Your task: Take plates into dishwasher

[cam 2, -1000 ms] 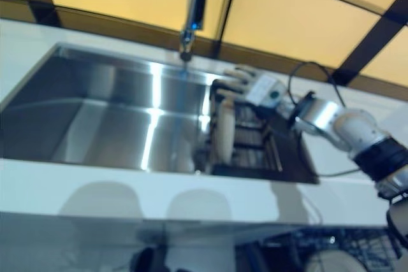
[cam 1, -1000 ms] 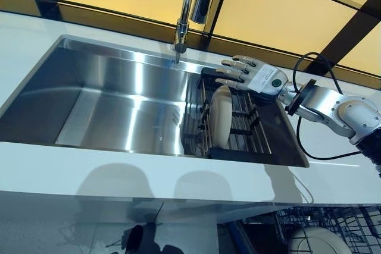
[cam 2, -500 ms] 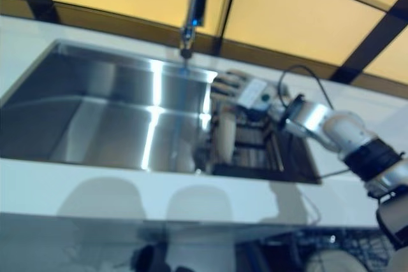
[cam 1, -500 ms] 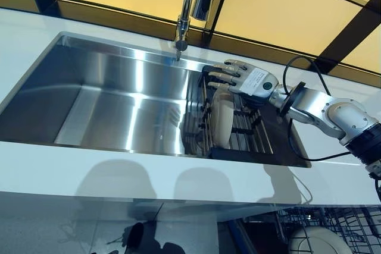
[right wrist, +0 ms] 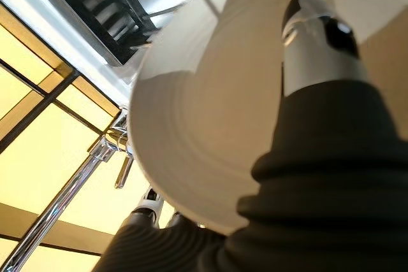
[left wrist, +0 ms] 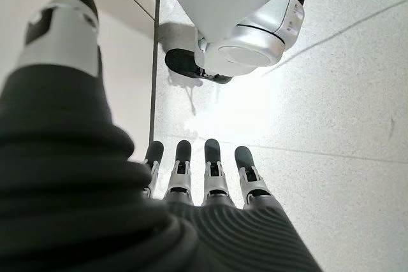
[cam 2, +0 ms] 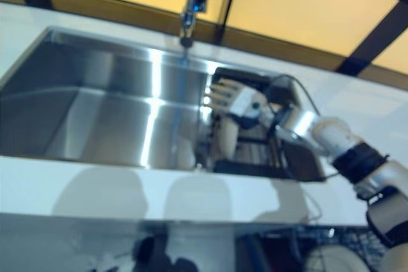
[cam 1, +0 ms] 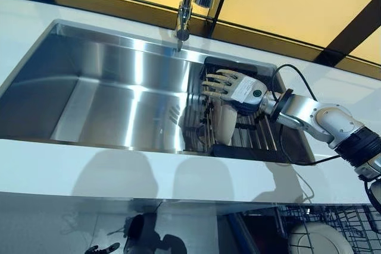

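Right hand (cam 1: pixel 233 89) down in the sink (cam 1: pixel 119 96), over the black rack (cam 1: pixel 241 132) at its right end, palm against the top of the cream plate (cam 1: pixel 224 124). Plate stood on edge in the rack, upright, face turned sideways. Seen from the head: fingers (cam 1: pixel 215 85) spread and draped over the plate's upper rim, pointing toward the sink's open basin. Seen from the right wrist: plate's broad face (right wrist: pixel 210 113) filling the view, thumb (right wrist: pixel 315 36) laid flat across that face, fingers open behind the rim on the far side and mostly hidden. Open around the plate, then, thumb one side, fingers the other. Could not tell whether the plate's lower edge rested in the rack slots or sat just clear of them; the hand covered its top and the rack bars crossed its base. Faucet (cam 1: pixel 191 1) stood behind the sink, just beyond the rack's far corner, well above the hand. White counter (cam 1: pixel 149 171) ran along the near side. Below the counter at the lower right, dishwasher basket (cam 1: pixel 333 230) pulled out, a second plate (cam 1: pixel 318 241) leaning in its wires. Left hand (left wrist: pixel 204 183) seen in its own wrist view and at the bottom edge of the head view, hanging over pale floor (left wrist: pixel 331 113), fingers straight, side by side, holding nothing.
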Available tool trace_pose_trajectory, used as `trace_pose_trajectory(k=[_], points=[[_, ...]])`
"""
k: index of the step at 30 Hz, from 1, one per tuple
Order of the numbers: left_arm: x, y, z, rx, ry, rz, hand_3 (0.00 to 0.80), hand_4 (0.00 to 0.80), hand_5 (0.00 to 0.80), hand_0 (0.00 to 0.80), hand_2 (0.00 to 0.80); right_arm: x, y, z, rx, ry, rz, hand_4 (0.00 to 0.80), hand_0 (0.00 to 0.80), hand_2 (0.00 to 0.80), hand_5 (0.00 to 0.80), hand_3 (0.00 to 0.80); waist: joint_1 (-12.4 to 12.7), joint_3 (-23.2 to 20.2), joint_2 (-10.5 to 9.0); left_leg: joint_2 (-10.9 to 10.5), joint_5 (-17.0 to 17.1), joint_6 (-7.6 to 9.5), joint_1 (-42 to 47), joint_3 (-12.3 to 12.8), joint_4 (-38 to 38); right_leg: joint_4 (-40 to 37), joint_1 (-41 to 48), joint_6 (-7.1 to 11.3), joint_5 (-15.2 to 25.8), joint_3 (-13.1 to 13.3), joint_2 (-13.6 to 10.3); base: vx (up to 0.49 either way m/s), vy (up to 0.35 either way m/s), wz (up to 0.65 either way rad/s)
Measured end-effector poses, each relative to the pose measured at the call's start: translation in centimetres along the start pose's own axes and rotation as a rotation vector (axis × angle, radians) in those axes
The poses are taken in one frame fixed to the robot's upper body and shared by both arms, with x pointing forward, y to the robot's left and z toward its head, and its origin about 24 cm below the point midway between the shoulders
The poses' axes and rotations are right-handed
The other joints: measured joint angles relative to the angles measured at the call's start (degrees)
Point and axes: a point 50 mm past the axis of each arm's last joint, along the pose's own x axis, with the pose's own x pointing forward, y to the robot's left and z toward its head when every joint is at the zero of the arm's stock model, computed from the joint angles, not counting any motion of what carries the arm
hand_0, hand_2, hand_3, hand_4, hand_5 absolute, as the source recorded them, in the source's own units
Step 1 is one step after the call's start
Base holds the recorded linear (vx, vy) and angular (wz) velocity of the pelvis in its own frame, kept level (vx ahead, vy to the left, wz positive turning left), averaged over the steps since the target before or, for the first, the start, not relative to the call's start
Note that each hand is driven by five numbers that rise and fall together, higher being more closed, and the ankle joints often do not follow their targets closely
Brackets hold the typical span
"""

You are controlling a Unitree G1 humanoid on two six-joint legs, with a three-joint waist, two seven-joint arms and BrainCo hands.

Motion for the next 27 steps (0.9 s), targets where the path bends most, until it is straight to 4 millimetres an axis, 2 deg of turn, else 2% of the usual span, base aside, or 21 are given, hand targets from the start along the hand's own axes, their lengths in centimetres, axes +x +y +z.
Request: trace_pose_trajectory(k=[1,2,9,16,27], points=[[0.0,0.0,0.1,-0.001,-0.002,-0.001,0.000,0.000,0.000,0.000,0.000,0.0,0.0,0.0,-0.003,-0.002,0.000,0.452,0.452,0.452,0.452,0.452,0.0,0.1,0.04,0.0,0.0,0.00,0.0,0.0,0.0,0.0,0.0,0.00,0.0,0.0,0.0,-0.038,-0.006,0.00],[0.0,-0.1,0.1,-0.001,-0.004,-0.002,0.000,0.000,0.000,0.000,0.000,0.0,-0.1,0.1,-0.011,-0.006,-0.001,0.800,0.800,0.800,0.800,0.800,0.0,0.3,0.08,0.0,0.0,0.00,0.0,0.0,0.1,0.0,0.0,0.00,0.0,0.0,0.0,-0.040,-0.011,-0.01],[0.0,-0.1,0.3,-0.002,-0.010,-0.002,0.000,0.000,0.000,0.000,0.000,0.2,-0.6,-0.5,-0.091,0.014,0.001,0.800,0.800,0.800,0.800,0.800,0.3,1.2,0.28,0.1,0.1,0.09,-0.9,0.0,0.3,0.0,-0.7,0.07,0.1,0.0,0.0,-0.009,-0.004,0.00],[0.0,-0.1,0.5,-0.005,-0.027,-0.003,0.000,0.000,0.000,0.000,0.000,0.2,-0.8,-0.7,-0.100,0.019,0.003,0.800,0.800,0.800,0.800,0.800,-0.1,1.2,0.18,0.0,0.1,0.11,-0.7,0.0,0.3,0.0,-0.5,0.06,0.2,0.0,0.0,0.000,0.000,0.00],[0.0,-0.1,0.7,-0.011,-0.036,-0.003,0.000,0.000,0.000,0.000,0.000,-0.4,0.0,-1.2,-0.096,0.043,0.052,0.800,0.800,0.800,0.800,0.800,-0.2,1.2,0.16,0.1,0.1,0.14,0.4,0.1,0.4,0.0,0.4,0.00,0.3,0.0,0.0,0.003,-0.001,0.00]])
